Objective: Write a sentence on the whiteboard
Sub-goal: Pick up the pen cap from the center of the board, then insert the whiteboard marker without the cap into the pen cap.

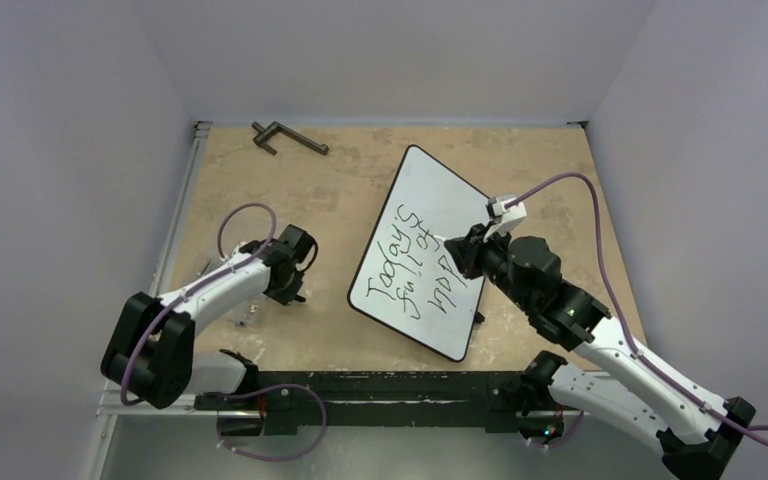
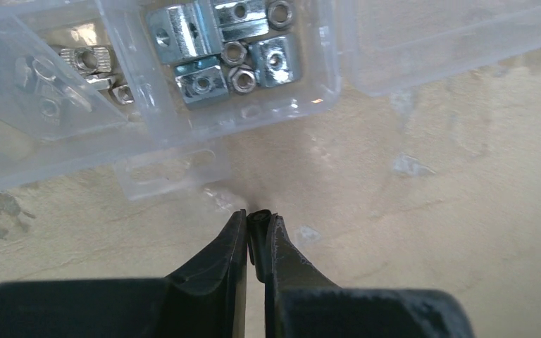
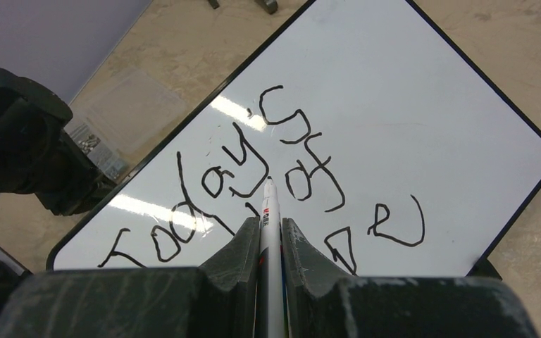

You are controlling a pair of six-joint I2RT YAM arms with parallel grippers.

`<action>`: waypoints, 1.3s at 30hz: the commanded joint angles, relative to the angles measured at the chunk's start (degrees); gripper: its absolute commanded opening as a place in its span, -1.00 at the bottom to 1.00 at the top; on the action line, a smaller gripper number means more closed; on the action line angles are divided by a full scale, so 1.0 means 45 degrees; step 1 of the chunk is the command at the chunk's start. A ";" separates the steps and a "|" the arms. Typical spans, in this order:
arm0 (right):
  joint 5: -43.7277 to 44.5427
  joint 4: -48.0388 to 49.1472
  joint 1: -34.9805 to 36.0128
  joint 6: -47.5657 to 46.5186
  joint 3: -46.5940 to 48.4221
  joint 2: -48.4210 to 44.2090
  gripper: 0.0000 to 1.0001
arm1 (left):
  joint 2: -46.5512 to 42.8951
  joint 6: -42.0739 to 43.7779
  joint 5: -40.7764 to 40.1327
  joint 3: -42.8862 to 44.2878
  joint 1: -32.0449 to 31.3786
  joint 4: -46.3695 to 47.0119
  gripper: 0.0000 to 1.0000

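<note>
Right gripper (image 3: 270, 224) pinching marker (image 3: 270, 201) over sentence (image 3: 252, 167) on whiteboard (image 3: 408, 91) — lower words hidden; left gripper (image 2: 256, 218) pinching small black marker cap.

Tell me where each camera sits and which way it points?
Top external: above and behind the arms, looking down on the table, the whiteboard and both arms.
Left wrist: on the left arm, looking past the left gripper at a clear box of nuts.
Right wrist: on the right arm, looking along the marker in the right gripper at the sentence.
Shared: top and right wrist both show the sentence.
</note>
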 commanded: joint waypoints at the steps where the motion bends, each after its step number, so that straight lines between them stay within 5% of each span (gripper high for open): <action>1: -0.0365 0.0091 -0.0079 -0.0221 0.0870 -0.0376 -1.00 | -0.2085 0.0703 -0.0732 -0.0032 0.0064 0.0070 -1.00; 18: -0.6109 0.4252 0.0056 -0.0109 0.1425 0.0947 -1.00 | -0.8377 0.2920 -0.1218 0.1781 0.0064 -0.1068 -1.00; 39: -0.5174 0.5890 0.1899 -0.1444 0.3394 0.4383 -1.00 | -0.7208 -0.0558 0.2363 0.2884 0.0094 0.1840 -1.00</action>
